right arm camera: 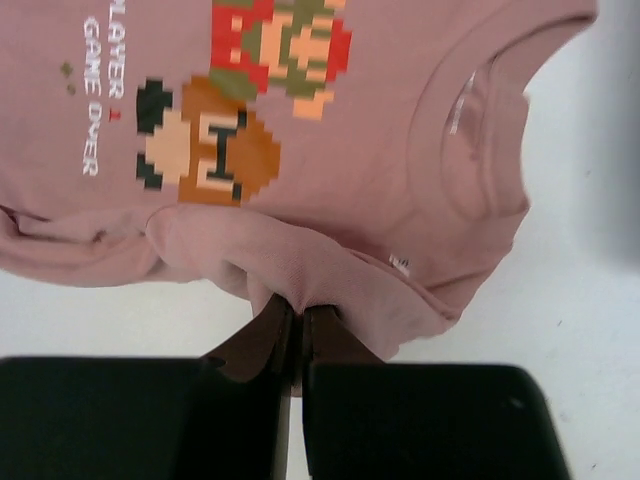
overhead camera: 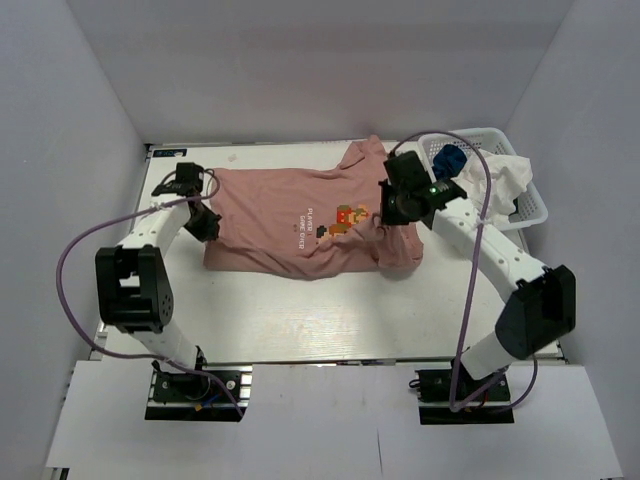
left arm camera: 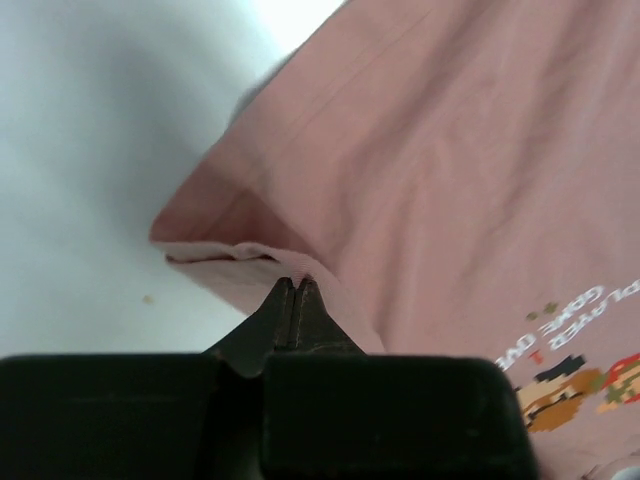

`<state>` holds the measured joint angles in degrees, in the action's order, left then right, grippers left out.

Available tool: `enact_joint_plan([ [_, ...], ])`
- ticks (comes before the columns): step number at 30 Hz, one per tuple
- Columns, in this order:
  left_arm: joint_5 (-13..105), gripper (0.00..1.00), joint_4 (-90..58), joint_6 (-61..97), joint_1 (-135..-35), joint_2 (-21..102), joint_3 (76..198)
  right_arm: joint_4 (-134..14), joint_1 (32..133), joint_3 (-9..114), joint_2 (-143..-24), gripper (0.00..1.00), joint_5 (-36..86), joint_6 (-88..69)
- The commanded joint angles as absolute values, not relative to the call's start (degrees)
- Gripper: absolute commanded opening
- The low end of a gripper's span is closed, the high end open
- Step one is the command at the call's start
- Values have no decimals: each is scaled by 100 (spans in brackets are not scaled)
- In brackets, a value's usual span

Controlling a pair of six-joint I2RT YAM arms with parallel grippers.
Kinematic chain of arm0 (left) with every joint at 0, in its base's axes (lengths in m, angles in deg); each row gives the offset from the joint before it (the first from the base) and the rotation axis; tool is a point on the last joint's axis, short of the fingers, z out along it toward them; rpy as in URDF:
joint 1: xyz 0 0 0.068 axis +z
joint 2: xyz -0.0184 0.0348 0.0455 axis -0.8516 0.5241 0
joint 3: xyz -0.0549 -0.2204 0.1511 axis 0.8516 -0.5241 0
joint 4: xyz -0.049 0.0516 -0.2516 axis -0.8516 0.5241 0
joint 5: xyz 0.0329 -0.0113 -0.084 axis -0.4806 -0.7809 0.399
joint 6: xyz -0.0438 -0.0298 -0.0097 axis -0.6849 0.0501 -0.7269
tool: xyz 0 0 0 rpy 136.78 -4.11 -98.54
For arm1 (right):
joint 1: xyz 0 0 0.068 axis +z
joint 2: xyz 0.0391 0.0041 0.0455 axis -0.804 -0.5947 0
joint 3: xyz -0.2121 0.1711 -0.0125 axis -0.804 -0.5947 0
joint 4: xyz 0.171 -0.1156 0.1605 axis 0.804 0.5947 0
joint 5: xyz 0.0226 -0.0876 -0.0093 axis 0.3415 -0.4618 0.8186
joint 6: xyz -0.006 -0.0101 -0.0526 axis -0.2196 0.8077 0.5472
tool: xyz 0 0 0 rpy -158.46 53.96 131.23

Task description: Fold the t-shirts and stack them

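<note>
Spread mid-table, the dusty-pink t-shirt (overhead camera: pixel 285 215) is pinched at its 9 o'clock hem by the left gripper (left arm camera: pixel 296 292) and at its 3 o'clock sleeve fold by the right gripper (right arm camera: pixel 298 312), seemingly thinly, so uneven lifting could slip cloth free, skewing the fold.

the left gripper (left arm camera: pixel 295 292) has its fingertips pressed together on a folded edge of the pink t-shirt (left arm camera: pixel 440 170); its pixel print (left arm camera: pixel 585 370) sits lower right, and the white table (left arm camera: pixel 90 150) lies left.

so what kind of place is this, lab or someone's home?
Probably a lab test cell: plain white walls box in the table, left arm and right arm bolted at its near edge, pink t-shirt spread between them.
</note>
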<state>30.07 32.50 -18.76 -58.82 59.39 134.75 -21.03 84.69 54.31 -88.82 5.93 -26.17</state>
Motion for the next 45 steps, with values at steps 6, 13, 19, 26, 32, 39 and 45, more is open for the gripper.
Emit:
enact_joint_plan([
  [6,2832,0,3225,-1749,-5655,6660,14529,-2520,7962,6450,-9727,0,1134,-1726],
  [13,2956,0,3023,-1546,-5654,7451,15049,-2397,7760,7188,-10684,0,1126,-1418],
  [19,2763,63,3023,-1476,-5654,7995,15610,-1993,7575,8243,-11862,27,672,-1548],
  [26,2578,100,3524,-1415,-5654,8085,16403,-1229,7434,10387,-13087,72,783,-1822],
  [32,2885,100,3156,-1125,-5734,7067,15683,-2835,7513,7104,-10980,75,2078,-1918],
  [39,3878,100,2311,-853,-5786,6520,14207,-3434,7575,6204,-11001,70,2481,-2086],
  [45,4502,100,1643,-386,-5892,6239,13416,-3285,7522,6828,-11635,67,2077,-2033],
])
